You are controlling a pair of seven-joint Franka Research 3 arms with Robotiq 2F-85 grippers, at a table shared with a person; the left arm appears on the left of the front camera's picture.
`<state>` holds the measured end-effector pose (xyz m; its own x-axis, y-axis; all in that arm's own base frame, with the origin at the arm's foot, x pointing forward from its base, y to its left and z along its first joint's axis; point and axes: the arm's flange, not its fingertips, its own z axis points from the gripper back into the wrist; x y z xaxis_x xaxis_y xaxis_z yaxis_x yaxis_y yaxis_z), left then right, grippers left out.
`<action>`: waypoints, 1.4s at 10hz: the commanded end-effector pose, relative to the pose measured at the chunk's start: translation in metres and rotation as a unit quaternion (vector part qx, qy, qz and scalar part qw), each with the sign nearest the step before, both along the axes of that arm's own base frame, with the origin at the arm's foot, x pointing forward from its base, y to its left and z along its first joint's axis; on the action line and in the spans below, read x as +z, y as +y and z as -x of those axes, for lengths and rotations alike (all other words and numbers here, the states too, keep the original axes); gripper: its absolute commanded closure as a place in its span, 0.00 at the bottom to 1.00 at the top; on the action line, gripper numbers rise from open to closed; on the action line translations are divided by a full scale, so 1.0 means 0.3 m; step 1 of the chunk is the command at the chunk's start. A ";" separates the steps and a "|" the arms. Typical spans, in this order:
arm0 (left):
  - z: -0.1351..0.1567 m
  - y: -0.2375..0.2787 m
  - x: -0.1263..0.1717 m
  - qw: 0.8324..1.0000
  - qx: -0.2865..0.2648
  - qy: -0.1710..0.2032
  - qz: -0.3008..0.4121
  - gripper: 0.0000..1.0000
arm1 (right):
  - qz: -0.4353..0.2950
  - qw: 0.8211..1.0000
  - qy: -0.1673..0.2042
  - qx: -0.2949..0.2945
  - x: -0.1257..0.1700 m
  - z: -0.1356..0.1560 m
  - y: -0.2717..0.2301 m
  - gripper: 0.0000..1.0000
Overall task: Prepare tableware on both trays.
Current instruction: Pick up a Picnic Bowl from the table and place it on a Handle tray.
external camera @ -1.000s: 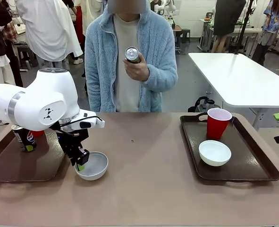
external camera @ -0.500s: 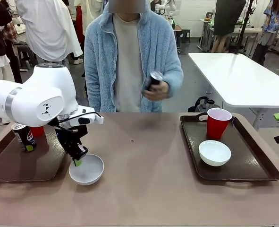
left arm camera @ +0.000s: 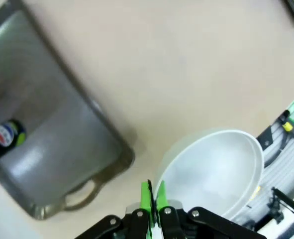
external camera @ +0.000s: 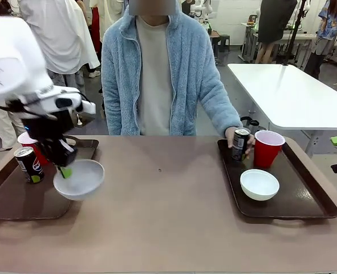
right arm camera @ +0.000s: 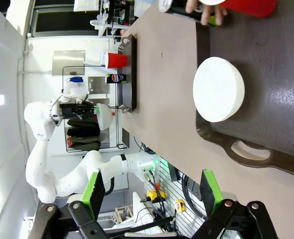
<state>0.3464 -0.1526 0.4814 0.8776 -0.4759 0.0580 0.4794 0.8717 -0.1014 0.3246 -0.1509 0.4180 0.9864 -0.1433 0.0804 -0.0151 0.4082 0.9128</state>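
Observation:
My left gripper (external camera: 64, 170) is shut on the rim of a small white bowl (external camera: 78, 178) and holds it tilted in the air over the right edge of the left tray (external camera: 14, 205). The left wrist view shows the green pads (left arm camera: 147, 195) pinching the bowl's rim (left arm camera: 216, 167). On the left tray stand a dark can (external camera: 28, 164) and a red cup (external camera: 27, 140). The right tray (external camera: 305, 200) holds a red cup (external camera: 267, 147) and a white bowl (external camera: 259, 184). A person's hand (external camera: 232, 135) sets a dark can (external camera: 240, 144) on it. My right gripper (right arm camera: 151, 191) is open, off that tray's handle end.
The person stands at the far side of the table, one arm reaching onto the right tray. The brown tabletop (external camera: 168, 205) lies bare between the two trays. A white table (external camera: 293, 91) stands behind at the right.
My left gripper lifted the bowl off the table and carried it left toward the left tray. The person brought the can down from chest height onto the right tray.

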 end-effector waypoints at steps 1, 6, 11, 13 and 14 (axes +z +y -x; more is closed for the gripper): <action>-0.006 0.077 -0.009 0.999 0.038 0.002 -0.008 1.00 | -0.012 1.000 -0.014 -0.001 -0.001 -0.003 -0.001 0.00; 0.024 0.394 -0.033 0.989 0.146 0.021 -0.009 1.00 | -0.012 1.000 -0.014 -0.001 -0.001 -0.003 -0.001 0.00; -0.056 0.406 -0.267 0.980 0.193 0.014 -0.035 1.00 | -0.012 1.000 -0.014 -0.001 -0.001 -0.003 -0.001 0.00; -0.095 0.401 -0.336 0.975 0.218 -0.003 -0.046 1.00 | -0.012 1.000 -0.014 -0.001 -0.001 -0.003 -0.001 0.00; -0.114 0.403 -0.378 0.971 0.230 -0.018 -0.063 1.00 | -0.012 1.000 -0.014 -0.001 -0.001 -0.003 -0.001 0.00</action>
<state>0.3883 -0.0325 0.3875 0.9946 -0.0939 0.0433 0.0960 0.9942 -0.0485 0.3241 -0.1519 0.4181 0.9860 -0.1463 0.0804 -0.0138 0.4086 0.9126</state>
